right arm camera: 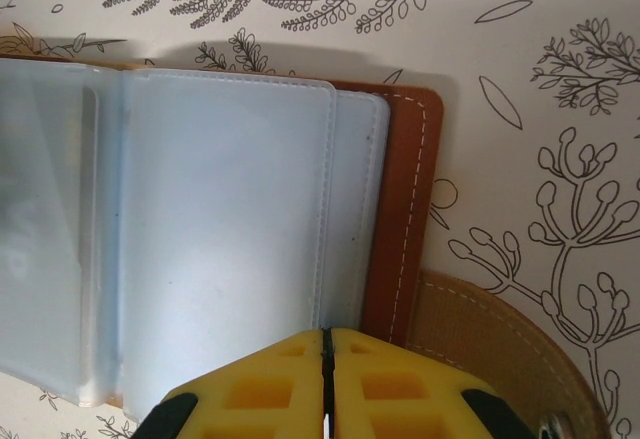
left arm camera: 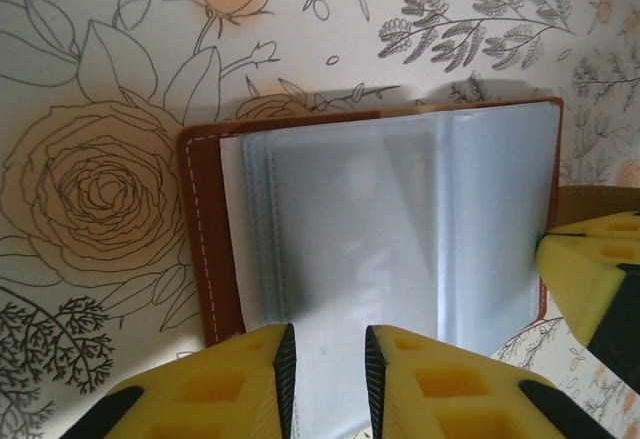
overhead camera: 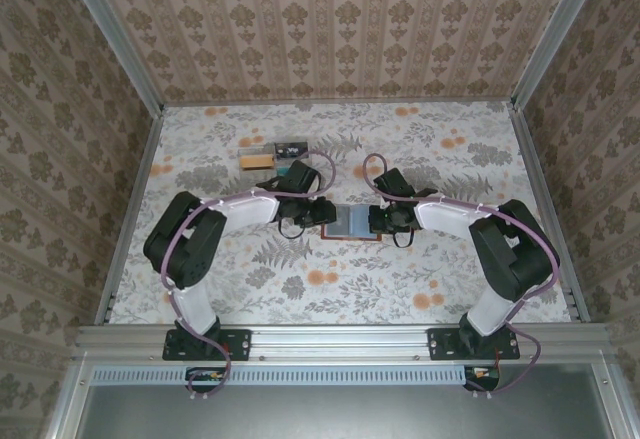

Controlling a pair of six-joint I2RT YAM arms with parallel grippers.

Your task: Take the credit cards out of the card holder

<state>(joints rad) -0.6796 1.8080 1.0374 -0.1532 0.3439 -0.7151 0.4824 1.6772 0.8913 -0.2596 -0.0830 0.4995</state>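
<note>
1. The left jaws stand a little apart over the near edge of the card holder (left arm camera: pixel 205 259). Their yellow fingers (left arm camera: pixel 245 379) leave a narrow gap, through which a clear sleeve (left arm camera: pixel 400 229) shows. Whether they press on it I cannot tell.
2. The right jaws are pressed tight together, with only a thin seam between their yellow fingers (right arm camera: pixel 390 379). They sit at the card holder's (right arm camera: pixel 405 189) right side, where a sleeve edge (right arm camera: pixel 325 209) runs down to the seam. Whether that edge is nipped I cannot tell.
3. The card holder (overhead camera: pixel 352 222) lies spread open and flat at the middle of the desk (overhead camera: pixel 450 279), between both jaws, with its brown leather rim framing blue-grey sleeves.
4. Its tan clasp tab (right arm camera: pixel 490 339) sticks out to the right, flat on the desk.
5. A small clear tray (overhead camera: pixel 272 153) sits nearer the far edge, left of centre, well apart from the card holder.
</note>
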